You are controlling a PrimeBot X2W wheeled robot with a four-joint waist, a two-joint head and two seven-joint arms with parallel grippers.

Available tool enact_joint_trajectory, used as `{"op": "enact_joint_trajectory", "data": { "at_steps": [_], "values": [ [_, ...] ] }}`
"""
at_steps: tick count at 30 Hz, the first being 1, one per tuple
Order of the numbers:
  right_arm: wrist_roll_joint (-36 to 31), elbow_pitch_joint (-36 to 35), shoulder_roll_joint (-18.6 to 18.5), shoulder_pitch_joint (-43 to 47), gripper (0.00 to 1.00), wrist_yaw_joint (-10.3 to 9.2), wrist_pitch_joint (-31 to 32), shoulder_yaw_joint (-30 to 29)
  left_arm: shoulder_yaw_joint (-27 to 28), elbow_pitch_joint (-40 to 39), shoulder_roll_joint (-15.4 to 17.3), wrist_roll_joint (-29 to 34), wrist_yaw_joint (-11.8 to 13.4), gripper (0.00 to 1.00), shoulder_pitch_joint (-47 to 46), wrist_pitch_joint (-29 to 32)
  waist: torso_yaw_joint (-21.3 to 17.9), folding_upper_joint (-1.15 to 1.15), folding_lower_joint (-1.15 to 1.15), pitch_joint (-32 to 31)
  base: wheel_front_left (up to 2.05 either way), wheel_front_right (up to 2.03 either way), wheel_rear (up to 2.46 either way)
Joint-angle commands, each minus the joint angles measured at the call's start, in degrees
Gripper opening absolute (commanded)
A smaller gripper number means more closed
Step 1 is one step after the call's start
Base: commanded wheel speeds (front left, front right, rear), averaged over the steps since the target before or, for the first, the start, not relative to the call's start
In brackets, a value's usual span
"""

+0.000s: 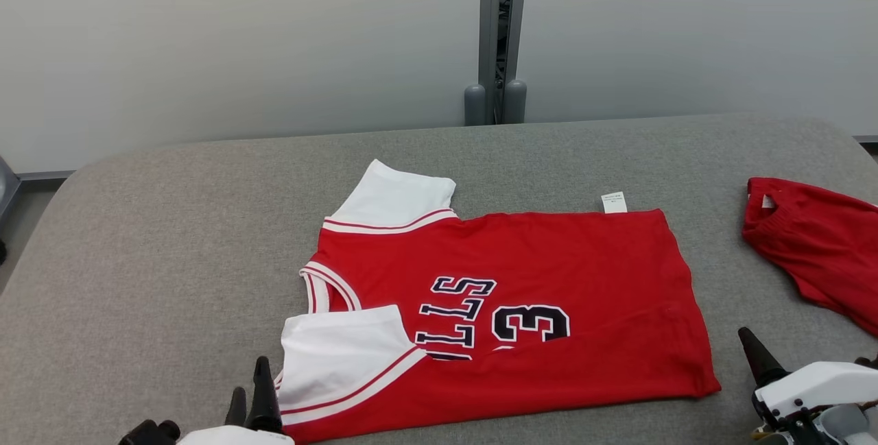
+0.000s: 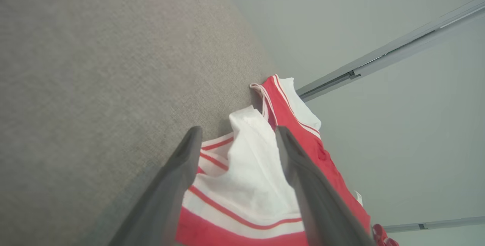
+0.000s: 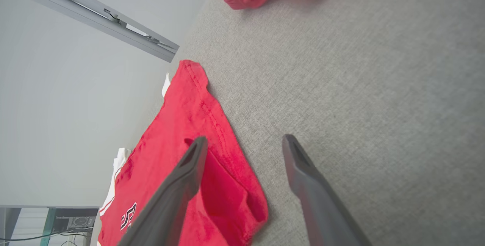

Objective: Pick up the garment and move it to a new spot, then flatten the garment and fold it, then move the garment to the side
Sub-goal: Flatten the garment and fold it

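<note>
Left claw (image 2: pixel 238 130) and right claw (image 3: pixel 245 138) are gaping, empty; the soft red-and-white jersey (image 1: pixel 507 280) is likely needing pinching at its near corners.

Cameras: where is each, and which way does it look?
Head view: from the head, forward and down at the jersey; left gripper, right gripper at bottom corners.
Left wrist view: from that wrist, along its open fingers at the sleeve.
Right wrist view: from that wrist, along its open fingers at the hem.
All share the jersey.
</note>
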Motion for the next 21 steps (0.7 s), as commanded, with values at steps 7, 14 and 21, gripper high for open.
{"op": "enact_joint_trajectory", "data": {
  "at_steps": [7,14,21],
  "values": [
    [-3.5,-2.1,-1.8,-1.7,1.00,0.01,-3.6,0.6,4.3,-6.7,0.3,9.6,0.5,1.00,0.2,0.0,-0.3,0.00,0.00,-0.3,0.00,0.00,0.00],
    [-11.0,-4.5,-3.2,-3.3,1.00,0.01,-7.0,2.3,5.8,-10.7,0.3,21.0,-0.3,1.00,-0.5,0.0,-0.7,0.00,0.00,0.0,0.00,0.00,0.00],
    [-22.2,-5.2,-3.3,-4.6,1.00,0.01,-7.8,0.5,5.3,-12.2,0.3,29.5,-0.6,1.00,-0.5,0.0,-0.9,0.00,0.00,0.4,0.00,0.00,0.00]
  ]
}}
